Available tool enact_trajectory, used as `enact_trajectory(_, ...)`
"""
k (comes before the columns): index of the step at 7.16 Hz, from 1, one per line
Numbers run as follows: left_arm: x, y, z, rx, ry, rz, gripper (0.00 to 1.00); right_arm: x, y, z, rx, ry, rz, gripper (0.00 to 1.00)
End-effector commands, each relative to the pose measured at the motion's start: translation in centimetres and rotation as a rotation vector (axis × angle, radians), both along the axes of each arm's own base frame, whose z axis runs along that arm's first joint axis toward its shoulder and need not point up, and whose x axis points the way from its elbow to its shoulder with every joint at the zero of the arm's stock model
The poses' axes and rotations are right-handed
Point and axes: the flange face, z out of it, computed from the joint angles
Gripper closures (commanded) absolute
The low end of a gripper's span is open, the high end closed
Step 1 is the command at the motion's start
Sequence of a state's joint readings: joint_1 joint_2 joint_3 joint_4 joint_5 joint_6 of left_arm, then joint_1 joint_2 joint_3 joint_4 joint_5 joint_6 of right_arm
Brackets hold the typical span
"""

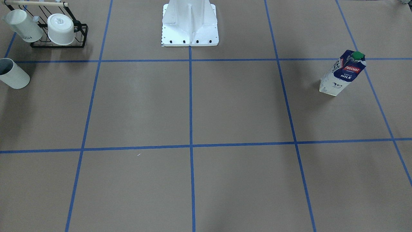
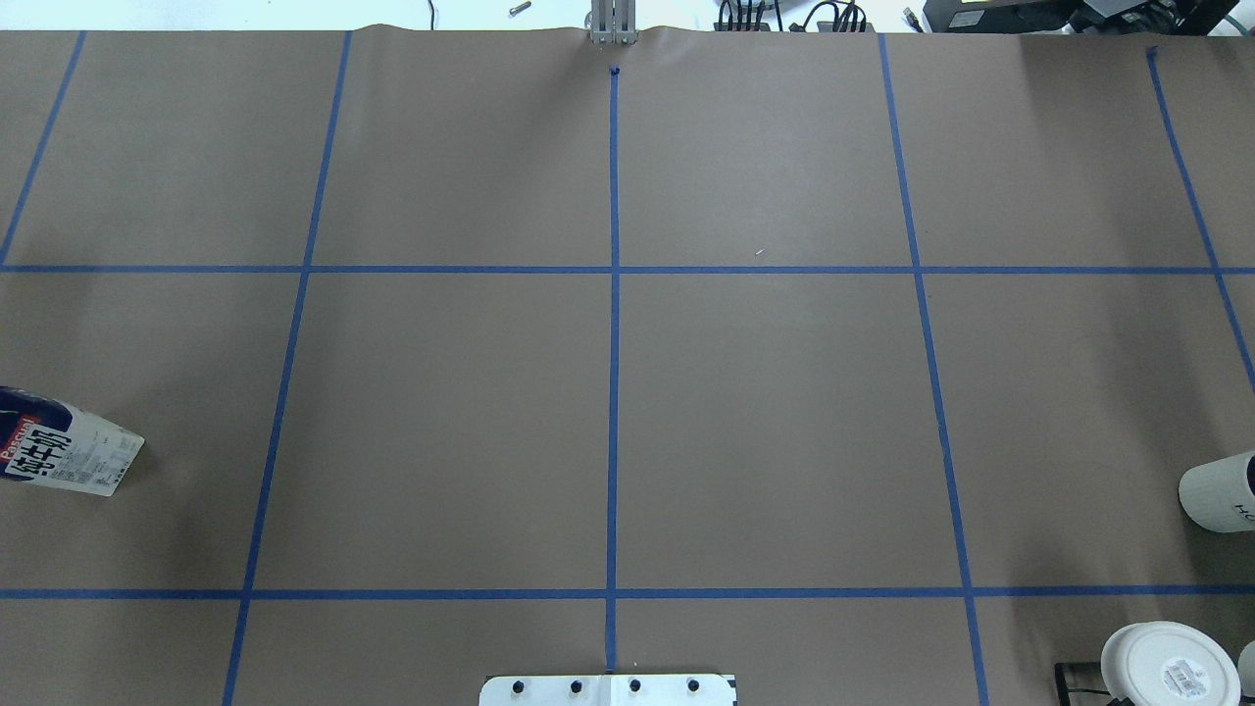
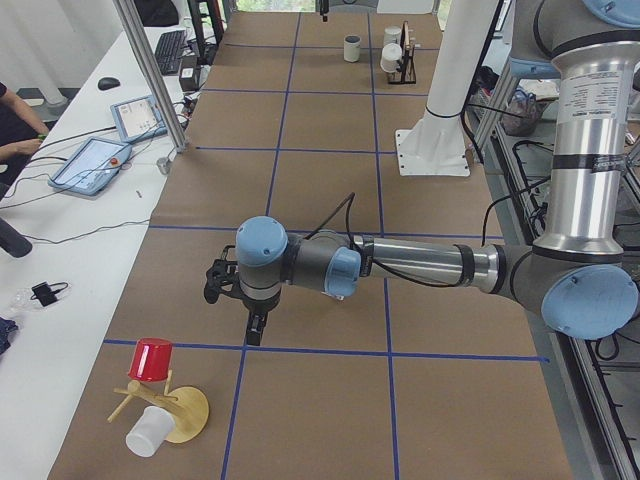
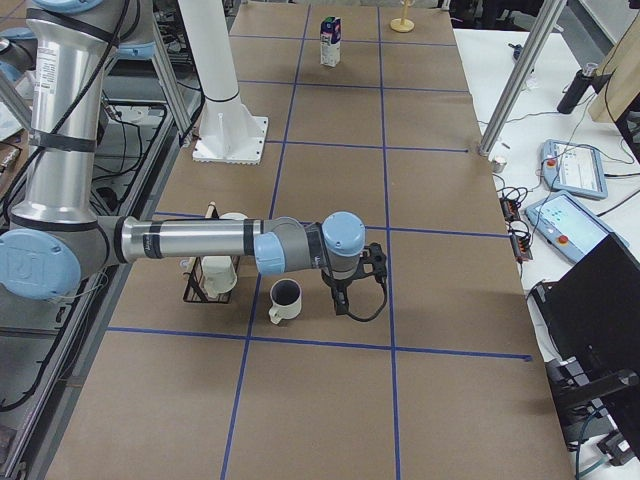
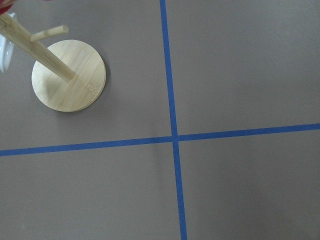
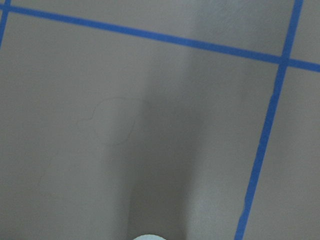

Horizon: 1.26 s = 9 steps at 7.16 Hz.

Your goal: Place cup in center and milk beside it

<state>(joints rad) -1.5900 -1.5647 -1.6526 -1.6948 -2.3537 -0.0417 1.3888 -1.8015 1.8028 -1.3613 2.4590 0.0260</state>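
Observation:
The cup (image 1: 13, 74), off-white with a dark inside, stands at the table's right end, beside the black rack; it also shows in the exterior right view (image 4: 285, 299). The milk (image 1: 343, 72), a navy-and-white carton with a green cap, stands upright at the table's left end, also in the overhead view (image 2: 61, 457) and far off in the exterior right view (image 4: 330, 41). My right gripper (image 4: 350, 292) hangs just beside the cup, apart from it; I cannot tell if it is open. My left gripper (image 3: 250, 322) hovers near a wooden mug tree; I cannot tell its state either.
A black wire rack (image 1: 80, 35) holds a lettered white mug (image 1: 23, 26) and a white cup with a base label (image 1: 61, 29). The robot's white base (image 1: 190, 27) stands mid-table. A wooden mug tree (image 3: 182, 415) carries a red cup (image 3: 151, 359) and a white cup (image 3: 150, 432).

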Motion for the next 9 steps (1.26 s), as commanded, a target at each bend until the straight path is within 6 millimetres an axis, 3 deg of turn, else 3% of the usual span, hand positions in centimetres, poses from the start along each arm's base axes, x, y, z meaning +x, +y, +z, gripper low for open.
enact_trajectory(1,0.0,0.1,0.1,-0.001,0.004,-0.001,0.02,-3.1,4.5,1.9,0.022,-0.002,-0.107,0.00)
enact_trajectory(3,0.1,0.1,0.0,-0.001,0.006,0.001,0.02,-4.1,5.8,3.1,0.001,0.006,-0.151,0.00)
enact_trajectory(7,0.1,0.0,-0.4,-0.001,0.009,-0.007,0.02,-5.5,6.0,6.0,-0.044,0.027,-0.192,0.00)
enact_trajectory(9,0.1,0.0,-0.4,-0.001,0.009,-0.007,0.02,-5.9,5.3,5.5,-0.032,0.031,-0.195,0.99)
